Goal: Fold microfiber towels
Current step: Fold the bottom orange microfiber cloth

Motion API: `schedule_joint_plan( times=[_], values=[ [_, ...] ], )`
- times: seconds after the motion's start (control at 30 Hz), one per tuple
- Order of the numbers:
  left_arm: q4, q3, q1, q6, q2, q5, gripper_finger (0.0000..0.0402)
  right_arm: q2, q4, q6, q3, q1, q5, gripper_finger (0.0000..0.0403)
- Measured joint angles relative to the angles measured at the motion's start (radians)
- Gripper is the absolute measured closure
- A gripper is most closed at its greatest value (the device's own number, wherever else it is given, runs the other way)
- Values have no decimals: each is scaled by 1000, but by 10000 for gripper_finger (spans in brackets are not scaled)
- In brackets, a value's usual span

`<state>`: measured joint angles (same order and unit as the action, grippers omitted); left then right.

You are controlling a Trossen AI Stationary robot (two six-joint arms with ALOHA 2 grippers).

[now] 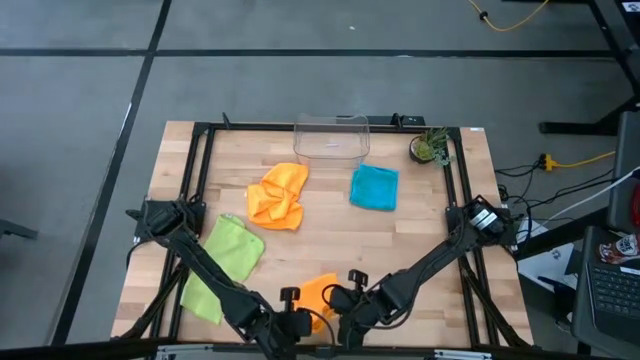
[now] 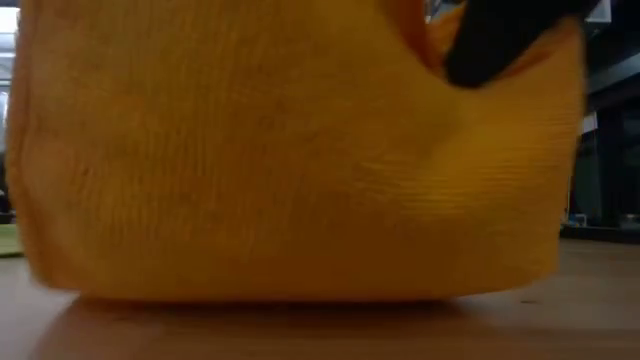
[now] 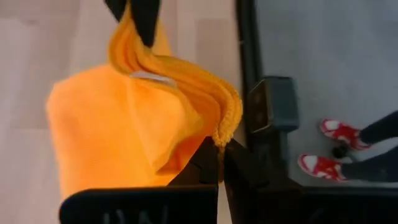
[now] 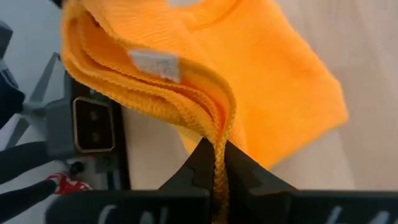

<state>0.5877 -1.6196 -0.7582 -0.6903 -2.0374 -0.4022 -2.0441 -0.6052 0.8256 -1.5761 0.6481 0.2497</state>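
Observation:
An orange towel (image 1: 320,293) is held between both grippers at the table's near edge; it fills the low view (image 2: 300,160). My left gripper (image 1: 298,322) and my right gripper (image 1: 347,303) are each shut on one end of its upper edge. A white tag (image 4: 155,63) shows on the fold. A second orange towel (image 1: 278,195) lies crumpled at mid table. A teal towel (image 1: 375,187) lies to its right. A lime green towel (image 1: 225,265) lies spread at the left. My left gripper pinches a hemmed corner of the towel's upper edge (image 3: 225,132) between its two fingers. Several layers are bunched there. The towel hangs below, with its lower part on the table (image 2: 300,285). My right gripper pinches the other end of the folded upper edge (image 4: 219,144) between its two fingers, with several layers gathered. The edge runs slack across to the left gripper. The rest of the towel (image 4: 280,81) droops down to the table.
A clear plastic bin (image 1: 331,135) stands at the far edge, with a small potted plant (image 1: 430,148) to its right. A black frame (image 1: 200,160) runs around the tabletop. A person's red shoes (image 3: 329,146) show on the floor beyond the near edge.

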Motion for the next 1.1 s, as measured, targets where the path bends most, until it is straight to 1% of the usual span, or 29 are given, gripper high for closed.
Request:
schedule_joint_plan(
  times=[0.2, 0.33, 0.5, 0.6, 0.73, 0.9, 1.0, 1.1],
  values=[
    [108, 0, 4, -17, -17, 0, 401, 0, 0, -46, 0, -45, 19, 391],
    [132, 1, 12, -19, -20, -1, 401, -2, 16, -51, 11, -76, 19, 391],
    [194, 1, 19, -63, -20, -38, 401, -36, 27, -72, 27, -103, 6, 391],
    [231, 1, 19, -89, -20, -41, 401, -51, 42, -82, 27, -112, 8, 391],
    [258, 1, 19, -102, -20, -41, 401, -58, 58, -103, 27, -119, 59, 391],
    [299, 42, 18, -211, -21, -42, 401, -58, 65, -128, 27, -133, 81, 390],
    [289, 74, 19, -275, -21, -37, 401, -58, 66, -130, 27, -137, 81, 378],
    [294, 97, 19, -328, -22, -32, 401, -58, 68, -136, 27, -138, 82, 349]
  ],
)
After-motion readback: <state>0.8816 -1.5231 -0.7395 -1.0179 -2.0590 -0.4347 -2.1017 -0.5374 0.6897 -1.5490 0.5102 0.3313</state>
